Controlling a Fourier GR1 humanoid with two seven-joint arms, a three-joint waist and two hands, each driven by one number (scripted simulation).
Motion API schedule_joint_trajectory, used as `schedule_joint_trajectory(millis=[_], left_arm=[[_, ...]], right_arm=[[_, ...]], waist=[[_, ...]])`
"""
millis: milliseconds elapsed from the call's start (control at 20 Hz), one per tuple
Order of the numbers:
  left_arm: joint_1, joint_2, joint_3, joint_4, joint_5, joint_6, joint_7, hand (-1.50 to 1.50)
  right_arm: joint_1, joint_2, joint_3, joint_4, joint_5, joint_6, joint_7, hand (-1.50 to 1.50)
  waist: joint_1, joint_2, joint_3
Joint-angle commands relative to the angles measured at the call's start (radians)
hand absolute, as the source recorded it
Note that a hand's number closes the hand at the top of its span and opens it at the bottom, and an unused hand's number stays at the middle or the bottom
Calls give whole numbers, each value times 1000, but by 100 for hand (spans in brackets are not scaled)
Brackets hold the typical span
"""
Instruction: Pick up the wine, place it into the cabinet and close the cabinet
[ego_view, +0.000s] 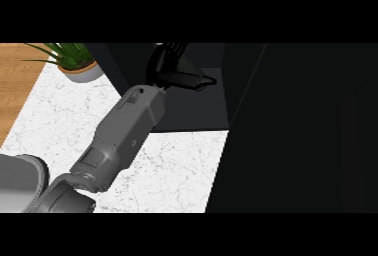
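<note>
Only one arm shows. Its grey forearm (125, 132) rises from the lower left, and my left hand (171, 64) reaches into the dark opening of the cabinet (196, 107). The fingers point up and away, fairly straight, and the thumb (198, 80) sticks out to the right. Nothing is visible between them. A broad, near-black panel (303, 130), seemingly the cabinet's door, fills the right side of the view. The wine bottle cannot be made out anywhere; the cabinet's inside is too dark to show what stands there. My right hand is out of the picture.
A potted green plant (74, 62) stands on the white marble counter (173, 170) at the upper left, beside a strip of wood (15, 85). A grey rounded body part (18, 182) fills the lower left corner.
</note>
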Motion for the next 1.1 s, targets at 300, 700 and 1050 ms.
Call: schedule_joint_trajectory(millis=[300, 700, 1050], left_arm=[[223, 1, -153, -213, 114, -75, 29, -150], [467, 1, -277, -477, 133, 1, 79, -150], [717, 42, -334, -738, 153, -3, 124, -150]], right_arm=[[87, -19, -3, -183, -25, -14, 57, -150], [102, -34, -4, -199, -23, -23, 49, -150], [151, -83, 3, -222, -12, -23, 27, -150]], waist=[[29, -12, -1], [47, -11, 0], [42, -12, 1]])
